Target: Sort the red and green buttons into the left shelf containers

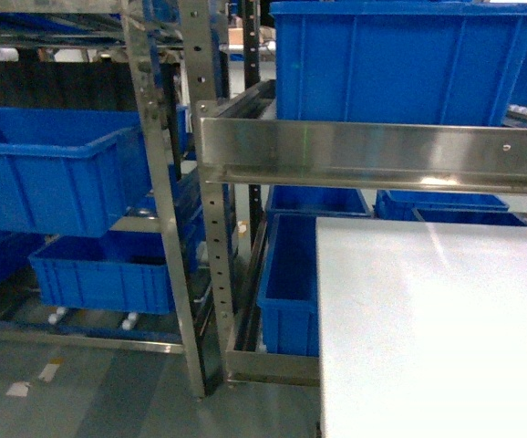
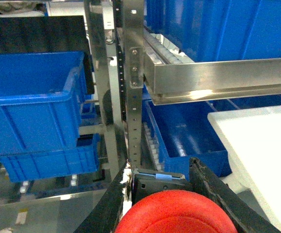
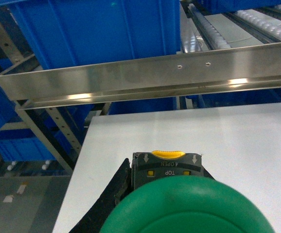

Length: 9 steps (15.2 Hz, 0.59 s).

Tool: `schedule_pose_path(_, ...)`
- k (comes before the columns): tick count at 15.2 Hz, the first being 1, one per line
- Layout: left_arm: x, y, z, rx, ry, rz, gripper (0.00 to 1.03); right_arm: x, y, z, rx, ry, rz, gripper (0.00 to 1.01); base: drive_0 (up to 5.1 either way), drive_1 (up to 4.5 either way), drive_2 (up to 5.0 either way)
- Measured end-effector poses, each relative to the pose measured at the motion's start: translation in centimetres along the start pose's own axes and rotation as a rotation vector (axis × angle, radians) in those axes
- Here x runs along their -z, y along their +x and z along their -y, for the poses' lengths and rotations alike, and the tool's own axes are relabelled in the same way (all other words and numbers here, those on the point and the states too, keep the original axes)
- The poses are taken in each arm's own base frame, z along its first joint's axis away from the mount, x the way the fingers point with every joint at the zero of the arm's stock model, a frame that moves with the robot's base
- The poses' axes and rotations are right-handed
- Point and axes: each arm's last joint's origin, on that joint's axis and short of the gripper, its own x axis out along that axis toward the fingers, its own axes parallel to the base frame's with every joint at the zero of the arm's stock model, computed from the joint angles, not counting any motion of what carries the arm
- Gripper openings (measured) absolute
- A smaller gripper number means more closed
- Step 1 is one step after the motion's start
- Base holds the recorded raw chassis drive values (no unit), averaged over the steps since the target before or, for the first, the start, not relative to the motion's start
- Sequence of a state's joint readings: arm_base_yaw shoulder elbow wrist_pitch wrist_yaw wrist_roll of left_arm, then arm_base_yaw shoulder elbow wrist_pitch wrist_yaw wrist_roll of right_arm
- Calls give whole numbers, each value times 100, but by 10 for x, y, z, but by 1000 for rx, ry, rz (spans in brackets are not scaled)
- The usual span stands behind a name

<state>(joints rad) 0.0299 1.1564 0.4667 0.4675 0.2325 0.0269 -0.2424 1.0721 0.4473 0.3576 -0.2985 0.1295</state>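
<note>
In the left wrist view my left gripper (image 2: 162, 175) is shut on the red button (image 2: 177, 216), whose wide red cap fills the bottom edge with its dark body between the black fingers (image 2: 213, 187). It hangs in front of the steel shelf post, right of the left shelf containers: an upper blue bin (image 2: 31, 102) and a lower one (image 2: 48, 162). In the right wrist view my right gripper (image 3: 166, 171) is shut on the green button (image 3: 184, 208), held over the white table (image 3: 203, 131). The head view shows the left bins (image 1: 54, 178) but neither gripper.
A steel shelf rail (image 1: 373, 155) crosses above the white table (image 1: 437, 328), carrying a large blue bin (image 1: 400, 59). A perforated upright post (image 1: 216, 265) divides the left shelf from the right. More blue bins (image 1: 286, 292) sit low behind the table. Grey floor lies below.
</note>
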Motion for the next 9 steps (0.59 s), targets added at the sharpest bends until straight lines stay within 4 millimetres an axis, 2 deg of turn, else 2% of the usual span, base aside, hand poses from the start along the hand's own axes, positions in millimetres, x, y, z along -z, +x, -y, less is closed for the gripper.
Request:
schedule_pose_path(4, 0, 0, 0, 0, 1, 3, 30, 0, 0, 0, -1, -1, 2, 27, -503, 261, 210)
schedule_pose_path(9, 0, 0, 0, 0, 0, 1, 30, 0, 0, 0, -4, -1, 2, 27, -457, 394, 95)
